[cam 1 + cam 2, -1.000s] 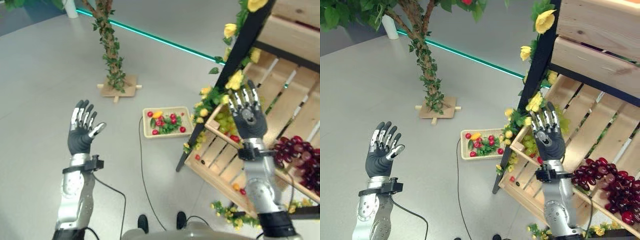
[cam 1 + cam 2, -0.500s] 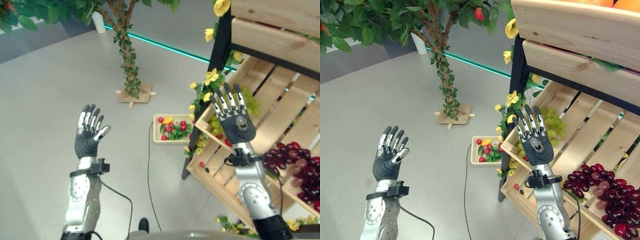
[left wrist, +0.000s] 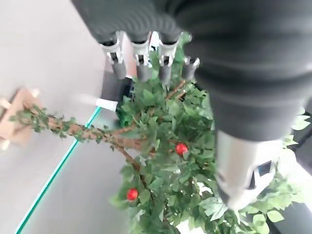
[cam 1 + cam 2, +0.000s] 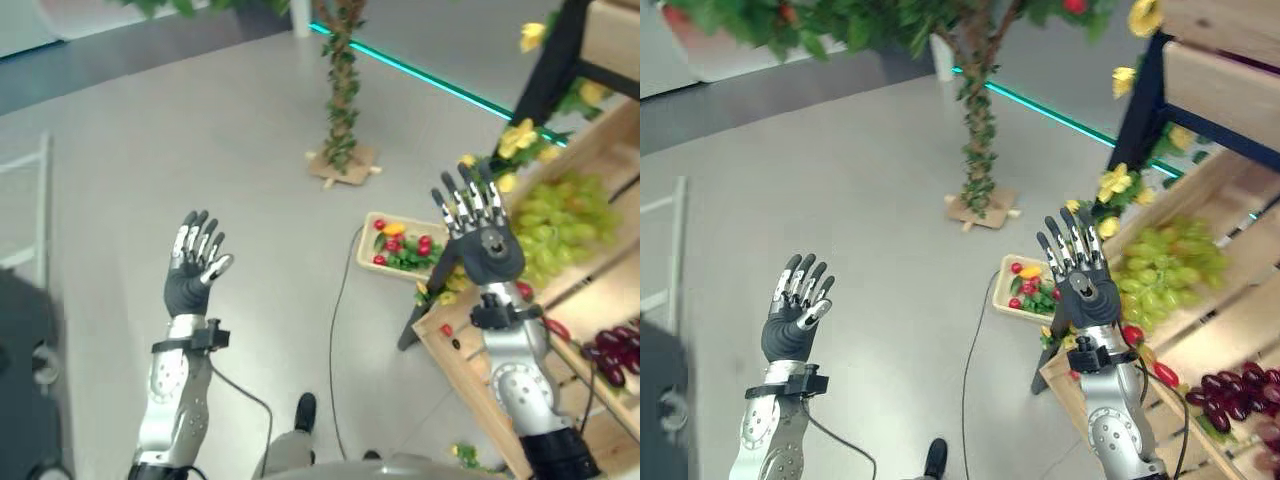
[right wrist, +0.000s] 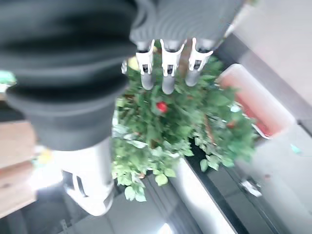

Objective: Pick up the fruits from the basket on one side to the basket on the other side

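A flat beige basket [image 4: 402, 247] of red and orange fruits and green leaves lies on the grey floor beside the stand's black leg [image 4: 418, 318]. My right hand [image 4: 486, 240] is raised with straight spread fingers, empty, in front of the green grapes [image 4: 556, 220]. Well left of the basket, my left hand [image 4: 192, 275] is also raised over bare floor, fingers straight, holding nothing. Both wrist views look past straight fingers [image 3: 139, 61] [image 5: 165, 66] up at the tree's foliage with red fruits [image 3: 181, 148].
A wooden slatted display stand [image 4: 1200, 330] with yellow flowers [image 4: 1116, 182] fills the right side, carrying green grapes, dark red grapes [image 4: 1228, 412] and small red fruits [image 4: 1131, 334]. An artificial tree's trunk [image 4: 343, 110] stands on a wooden cross base [image 4: 342, 168]. A white frame [image 4: 25, 215] stands at far left.
The camera has swung, so the whole scene has shifted: tree, basket and stand sit further right. Both hands stay raised and open, holding nothing.
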Robot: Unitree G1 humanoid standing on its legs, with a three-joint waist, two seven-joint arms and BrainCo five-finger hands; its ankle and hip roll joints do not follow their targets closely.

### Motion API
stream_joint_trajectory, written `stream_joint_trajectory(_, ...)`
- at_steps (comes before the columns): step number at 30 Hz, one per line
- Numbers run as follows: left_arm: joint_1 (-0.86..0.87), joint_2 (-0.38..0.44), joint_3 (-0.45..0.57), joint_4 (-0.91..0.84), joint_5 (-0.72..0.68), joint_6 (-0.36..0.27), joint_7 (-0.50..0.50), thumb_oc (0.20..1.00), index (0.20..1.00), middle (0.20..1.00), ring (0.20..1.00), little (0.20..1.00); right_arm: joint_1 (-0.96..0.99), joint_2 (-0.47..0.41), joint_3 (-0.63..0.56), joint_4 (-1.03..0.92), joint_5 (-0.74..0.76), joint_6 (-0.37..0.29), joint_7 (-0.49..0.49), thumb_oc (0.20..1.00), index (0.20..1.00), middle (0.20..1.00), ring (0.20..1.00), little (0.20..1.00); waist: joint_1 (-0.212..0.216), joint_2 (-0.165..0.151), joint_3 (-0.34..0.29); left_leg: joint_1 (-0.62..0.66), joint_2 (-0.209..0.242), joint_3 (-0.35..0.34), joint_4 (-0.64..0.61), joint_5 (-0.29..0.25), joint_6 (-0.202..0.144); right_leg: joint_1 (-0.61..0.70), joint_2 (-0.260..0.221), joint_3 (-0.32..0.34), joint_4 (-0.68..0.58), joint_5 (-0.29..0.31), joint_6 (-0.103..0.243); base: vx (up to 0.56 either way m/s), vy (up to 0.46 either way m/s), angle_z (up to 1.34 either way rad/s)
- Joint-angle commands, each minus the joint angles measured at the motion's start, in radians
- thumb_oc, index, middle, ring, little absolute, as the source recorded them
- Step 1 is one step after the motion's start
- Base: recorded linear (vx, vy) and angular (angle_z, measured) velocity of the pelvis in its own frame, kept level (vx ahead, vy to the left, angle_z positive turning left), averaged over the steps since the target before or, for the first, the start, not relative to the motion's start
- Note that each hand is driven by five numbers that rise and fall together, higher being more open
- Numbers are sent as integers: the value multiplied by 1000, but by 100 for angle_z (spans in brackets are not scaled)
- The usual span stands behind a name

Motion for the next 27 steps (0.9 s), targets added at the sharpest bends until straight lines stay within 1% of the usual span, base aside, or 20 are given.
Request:
stream_joint_trajectory(1,-48,26,27,-64,-1,-42,-33,1000,1000,1000,1000,1000,-7,-13,-52,-62,-66,-56,-10,1000,1000,1000,1000,1000,-62,11,-50,176,97,53,-28,-111,39,27,38,26,-121,60,110,-88,83,116)
stream_joint_trajectory(2,-56,30,21,-62,5,-45,-29,1000,1000,1000,1000,1000,-3,-16,-61,-61,-76,-62,-16,1000,1000,1000,1000,1000,-79,15,-58,211,136,93,-40,-104,29,24,30,-4,-123,63,110,-96,114,108)
stream_joint_trajectory(4,-83,41,12,-61,30,-47,-21,1000,1000,1000,1000,1000,-1,-36,-87,-55,-160,-81,-63,1000,1000,1000,1000,1000,-108,30,-77,272,206,153,-77,-80,0,11,17,-62,-122,70,112,-115,132,107)
stream_joint_trajectory(5,-84,40,11,-61,31,-47,-20,1000,1000,1000,1000,1000,-1,-36,-87,-56,-162,-81,-65,1000,1000,1000,1000,1000,-109,31,-76,274,206,151,-80,-78,-1,12,17,-64,-122,69,112,-149,217,99)
stream_joint_trajectory(6,-97,52,4,-59,52,-52,-9,1000,1000,1000,1000,1000,7,-53,-112,-49,-257,-95,-116,1000,1000,1000,1000,1000,-124,47,-87,307,251,183,-131,-45,-30,-1,0,-109,-118,77,118,-137,220,112)
stream_joint_trajectory(7,-96,53,7,-57,58,-54,-6,1000,1000,1000,1000,1000,8,-66,-120,-44,-319,-97,-142,1000,1000,1000,1000,1000,-127,59,-91,324,266,191,-156,-35,-43,-6,-2,-129,-113,77,120,-71,225,111)
stream_joint_trajectory(8,-96,53,7,-56,58,-54,-5,1000,1000,1000,1000,1000,8,-66,-119,-44,-319,-96,-142,1000,1000,1000,1000,1000,-128,64,-94,333,270,179,-158,-50,-49,1,5,-112,-113,59,128,-22,243,149)
stream_joint_trajectory(9,-90,63,8,-59,89,-56,3,1000,1000,1000,1000,1000,9,-73,-134,-30,-382,-93,-176,1000,1000,1000,1000,1000,-118,69,-91,315,257,180,-200,-66,-48,-2,-14,-126,-112,79,147,4,274,118)
stream_joint_trajectory(11,-85,79,16,-60,107,-58,13,1000,1000,1000,1000,1000,2,-75,-135,-18,-460,-102,-209,1000,1000,1000,1000,1000,-103,64,-90,307,236,186,-217,-86,-38,-4,-42,-131,-115,116,167,-82,357,109)
stream_joint_trajectory(13,-83,90,27,-54,122,-63,24,1000,1000,1000,1000,1000,5,-79,-137,-11,-541,-96,-240,1000,1000,1000,1000,1000,-85,58,-83,299,197,175,-238,-104,-19,-8,-71,-137,-113,148,190,-72,283,61)
stream_joint_trajectory(14,-83,91,26,-54,123,-63,25,1000,1000,1000,1000,1000,4,-77,-135,-12,-546,-96,-245,1000,1000,1000,1000,1000,-86,56,-82,299,192,175,-239,-104,-15,-8,-76,-137,-112,150,194,-70,349,30)
stream_joint_trajectory(15,-73,101,46,-51,151,-67,37,1000,1000,1000,1000,1000,11,-68,-132,4,-589,-92,-256,1000,1000,1000,1000,1000,-68,43,-78,297,146,163,-258,-117,9,-6,-106,-131,-116,172,214,-122,321,35)
stream_joint_trajectory(16,-72,105,55,-46,164,-69,46,1000,1000,1000,1000,1000,11,-68,-128,18,-625,-87,-271,1000,1000,1000,1000,1000,-59,31,-70,283,121,169,-253,-107,24,-10,-127,-143,-116,198,208,-138,402,34)
stream_joint_trajectory(17,-76,114,65,-43,176,-70,54,1000,1000,1000,1000,1000,3,-68,-118,23,-662,-87,-279,1000,1000,1000,1000,1000,-52,23,-64,275,103,158,-245,-111,35,-12,-142,-137,-112,207,215,-101,268,26)
stream_joint_trajectory(20,-77,129,90,-32,198,-81,60,1000,1000,1000,1000,1000,-3,-46,-96,58,-662,-81,-273,1000,1000,1000,1000,1000,-22,7,-57,262,51,135,-232,-130,65,-6,-195,-132,-115,234,238,-30,274,23)
stream_joint_trajectory(23,-76,131,107,-23,222,-81,66,1000,1000,1000,1000,1000,1,-22,-97,95,-702,-75,-282,1000,1000,1000,1000,1000,6,6,-60,256,16,109,-243,-123,80,6,-228,-150,-103,249,254,-21,232,13)
stream_joint_trajectory(24,-76,132,109,-17,229,-82,72,1000,1000,1000,1000,1000,-1,-14,-96,110,-701,-76,-289,1000,1000,1000,1000,1000,10,9,-59,256,14,99,-254,-117,83,1,-229,-142,-88,248,257,-29,181,31)
stream_joint_trajectory(25,-80,135,104,-4,233,-82,80,1000,1000,1000,1000,1000,3,-1,-99,130,-698,-81,-301,1000,1000,1000,1000,1000,6,11,-53,252,9,74,-271,-99,88,-10,-216,-88,-51,234,259,-28,126,30)
stream_joint_trajectory(26,-80,135,104,-4,233,-82,80,1000,1000,1000,1000,1000,3,-1,-99,130,-698,-81,-301,1000,1000,1000,1000,1000,7,10,-53,252,8,74,-271,-99,88,-10,-217,-88,-50,233,259,-87,168,71)
stream_joint_trajectory(27,-94,136,86,17,238,-83,79,1000,1000,1000,1000,1000,20,0,-104,152,-716,-82,-303,1000,1000,1000,1000,1000,-12,18,-48,240,-2,30,-290,-72,100,-29,-149,48,8,185,250,-51,147,91)
